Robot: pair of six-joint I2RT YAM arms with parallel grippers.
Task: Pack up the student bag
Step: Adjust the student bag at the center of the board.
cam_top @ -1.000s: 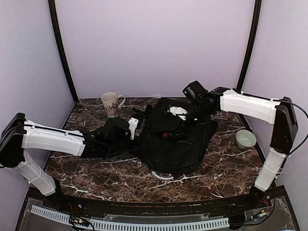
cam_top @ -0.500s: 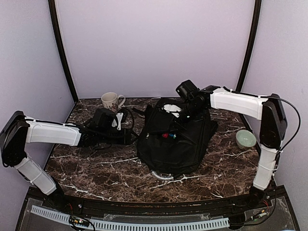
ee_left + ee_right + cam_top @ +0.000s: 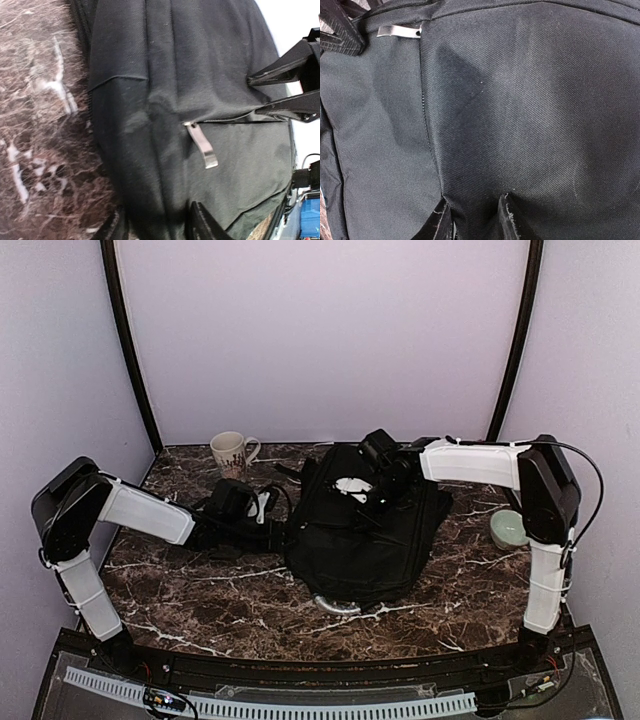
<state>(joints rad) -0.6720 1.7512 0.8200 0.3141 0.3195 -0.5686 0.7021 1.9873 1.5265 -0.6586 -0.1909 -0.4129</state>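
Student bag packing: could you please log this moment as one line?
item: student bag lying on table | left gripper: astride bag fabric, grip unclear | right gripper: pinching bag fabric

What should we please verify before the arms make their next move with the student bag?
1. Right hand gripping student bag fabric: ok, a fold is pinched between its fingers.
2. Left hand grip: cannot tell; fabric lies between its fingers, closure unclear.
3. Zipper pull findable: ok, visible in the left wrist view.
4. Mug apart from both hands: ok.
5. Bowl apart from the student bag: ok.
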